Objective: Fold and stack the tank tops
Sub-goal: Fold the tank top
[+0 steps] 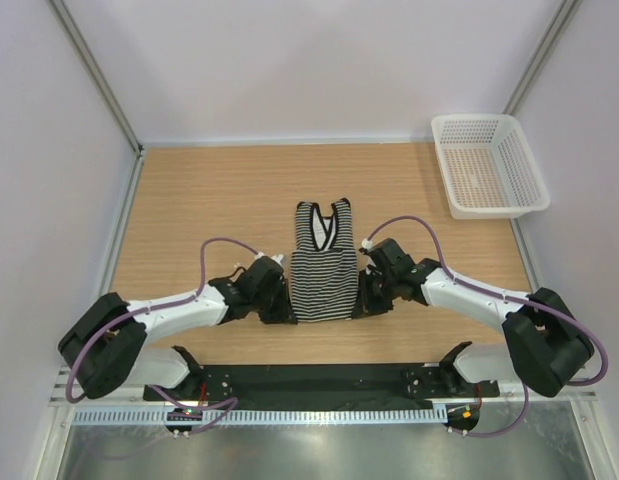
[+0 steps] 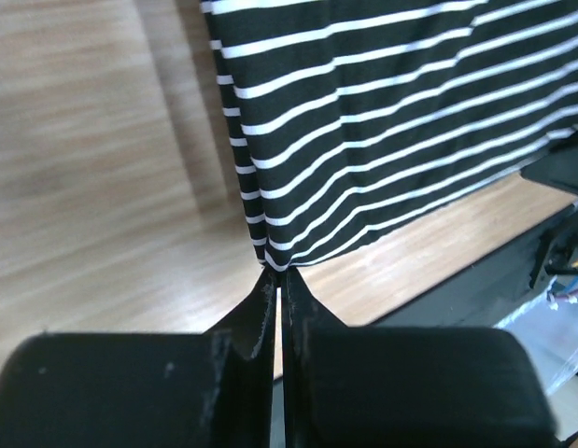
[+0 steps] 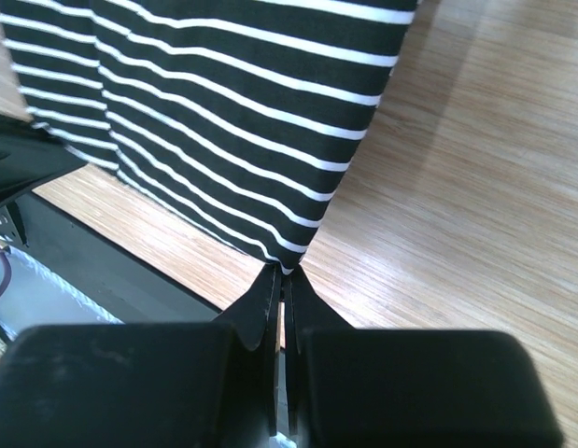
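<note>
1. The striped tank top (image 1: 324,272) is spread out in the middle of the table. Its straps point away from the arms and its hem is toward them.
2. It looks light, thin and floppy, so I'd expect it to sag and wrinkle wherever nothing supports it. Taking both hem corners at once and pulling evenly seems the sensible hold.
3. The left gripper (image 2: 277,280) has its fingers pinched tight on the hem's left corner. The right gripper (image 3: 286,280) is clamped the same way on the right corner.
4. Underneath is a smooth wood-grain table (image 1: 189,200), which the fabric should slide over easily.
5. A white mesh basket (image 1: 489,165) sits in the far right corner, well apart from the top. Pale walls close in the sides and back.
</note>
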Robot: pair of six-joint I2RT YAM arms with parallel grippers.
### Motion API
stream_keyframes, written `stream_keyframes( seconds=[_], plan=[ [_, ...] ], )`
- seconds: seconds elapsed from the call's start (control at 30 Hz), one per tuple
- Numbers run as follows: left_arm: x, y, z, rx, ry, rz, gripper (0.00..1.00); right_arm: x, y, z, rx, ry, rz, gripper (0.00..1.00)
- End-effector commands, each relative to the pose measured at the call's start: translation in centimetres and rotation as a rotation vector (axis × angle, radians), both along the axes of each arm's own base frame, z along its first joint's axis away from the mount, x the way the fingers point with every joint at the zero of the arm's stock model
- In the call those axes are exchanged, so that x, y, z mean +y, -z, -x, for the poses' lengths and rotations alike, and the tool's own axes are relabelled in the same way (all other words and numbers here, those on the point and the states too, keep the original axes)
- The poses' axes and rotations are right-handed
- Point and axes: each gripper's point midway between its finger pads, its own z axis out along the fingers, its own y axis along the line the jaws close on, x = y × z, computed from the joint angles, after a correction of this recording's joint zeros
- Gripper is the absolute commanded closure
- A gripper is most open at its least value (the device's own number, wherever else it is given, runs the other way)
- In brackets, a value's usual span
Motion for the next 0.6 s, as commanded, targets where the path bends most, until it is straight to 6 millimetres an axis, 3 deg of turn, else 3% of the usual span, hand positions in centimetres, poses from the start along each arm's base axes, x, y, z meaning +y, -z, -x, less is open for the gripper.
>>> stream_keyframes(
  seconds=[0.0, 0.27, 0.4, 0.57],
  plan=[
    [-0.9, -3.3, 0.4, -0.031, 0.018, 0.044, 1.00, 0.0, -1.2, -0.4, -0.029, -0.010, 0.011, 0.93],
    [-0.4, -8.8, -0.8, -0.105, -0.014, 0.034, 1.00, -0.4, -4.2, -1.6, -0.069, -0.009, 0.059, 0.99],
    [-1.1, -10.2, -1.0, -0.102, -0.003, 0.056, 1.00, -0.6, -6.3, -2.2, -0.092, -0.020, 0.083, 0.99],
    [-1.6, -11.9, -2.2, -0.113, -0.014, 0.070, 1.00, -0.3, -9.7, -4.4, -0.176, -0.017, 0.107, 0.99]
  ],
)
